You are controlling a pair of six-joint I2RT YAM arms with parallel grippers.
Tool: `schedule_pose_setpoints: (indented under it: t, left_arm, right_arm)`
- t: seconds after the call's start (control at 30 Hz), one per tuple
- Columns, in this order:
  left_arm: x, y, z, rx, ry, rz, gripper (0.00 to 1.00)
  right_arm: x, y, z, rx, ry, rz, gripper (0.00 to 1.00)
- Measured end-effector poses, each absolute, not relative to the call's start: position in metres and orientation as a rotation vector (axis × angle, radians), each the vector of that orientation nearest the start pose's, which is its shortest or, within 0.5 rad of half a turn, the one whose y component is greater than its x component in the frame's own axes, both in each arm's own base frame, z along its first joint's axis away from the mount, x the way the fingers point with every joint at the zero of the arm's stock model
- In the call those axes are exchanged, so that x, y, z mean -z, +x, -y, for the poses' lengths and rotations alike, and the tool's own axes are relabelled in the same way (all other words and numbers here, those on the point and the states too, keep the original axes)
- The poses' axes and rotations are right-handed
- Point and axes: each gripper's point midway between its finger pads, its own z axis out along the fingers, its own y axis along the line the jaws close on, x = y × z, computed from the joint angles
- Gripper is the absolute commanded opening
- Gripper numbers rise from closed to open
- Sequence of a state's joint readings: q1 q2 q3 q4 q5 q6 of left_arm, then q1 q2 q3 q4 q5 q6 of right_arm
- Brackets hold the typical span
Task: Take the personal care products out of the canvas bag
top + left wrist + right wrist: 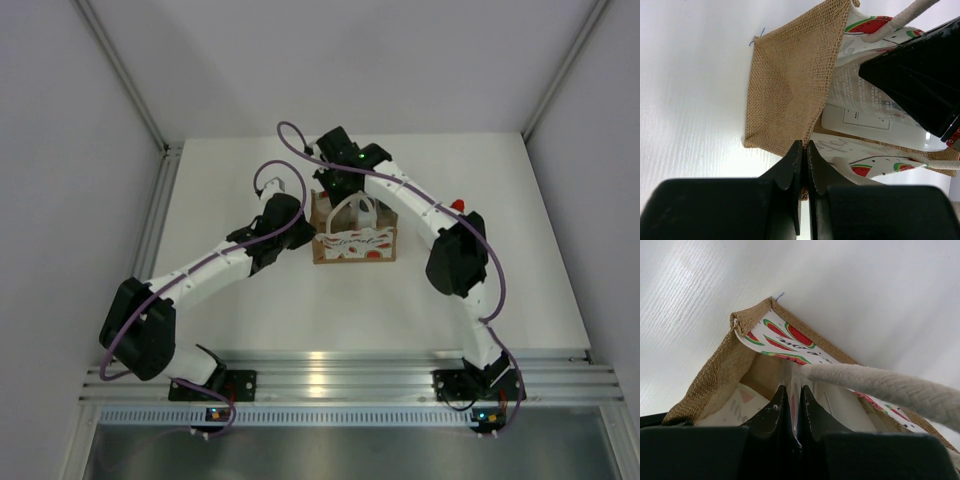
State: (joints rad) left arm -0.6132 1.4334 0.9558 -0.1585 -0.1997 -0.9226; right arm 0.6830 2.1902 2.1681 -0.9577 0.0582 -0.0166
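Note:
The canvas bag (355,243) stands upright mid-table, watermelon panel facing me, rope handles (358,208) up. My left gripper (303,228) is shut on the bag's left burlap edge; the left wrist view shows its tips (805,145) pinching the seam of the bag (790,85). My right gripper (335,195) reaches into the bag's mouth from behind. In the right wrist view it (791,390) is shut on a thin whitish edge, apparently the flat squeeze tube (801,377). The tube's printed white body (862,112) lies inside the bag. A red bottle tip (458,205) shows behind my right arm.
The right gripper's black body (920,75) hangs over the bag's opening. A rope handle (880,382) crosses just right of my right fingers. White walls and metal rails (165,200) bound the table. A white bottle is in view inside the bag.

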Motion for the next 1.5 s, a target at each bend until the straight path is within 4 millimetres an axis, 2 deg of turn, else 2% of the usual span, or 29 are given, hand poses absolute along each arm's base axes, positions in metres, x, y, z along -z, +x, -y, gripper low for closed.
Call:
schedule_pose_setpoints:
  t: [0.27, 0.43, 0.57, 0.73, 1.1, 1.33, 1.5]
  left_arm:
    - [-0.145, 0.343, 0.238, 0.631, -0.464, -2.219, 0.0]
    - [-0.145, 0.343, 0.238, 0.632, -0.467, -2.218, 0.0]
    - [-0.146, 0.343, 0.239, 0.635, -0.474, -2.218, 0.0]
    - [-0.146, 0.343, 0.239, 0.637, -0.478, -2.218, 0.0]
    - [-0.146, 0.343, 0.239, 0.638, -0.483, -2.217, 0.0]
    - [-0.146, 0.343, 0.239, 0.638, -0.483, -2.217, 0.0]
    - [-0.146, 0.343, 0.239, 0.638, -0.483, -2.217, 0.0]
  right_arm:
    - [-0.159, 0.406, -0.319, -0.201, -0.857, -2.406, 0.0]
    - [-0.173, 0.4, -0.313, -0.199, -0.847, -2.387, 0.0]
    - [-0.195, 0.398, -0.309, -0.21, -0.828, -2.348, 0.0]
    - [-0.232, 0.393, -0.303, -0.225, -0.793, -2.277, 0.0]
    - [-0.319, 0.376, -0.274, -0.228, -0.63, -2.124, 0.0]
    - [-0.357, 0.373, -0.242, -0.189, -0.525, -2.057, 0.0]
    - [-0.383, 0.38, -0.197, -0.151, -0.388, -2.023, 0.0]
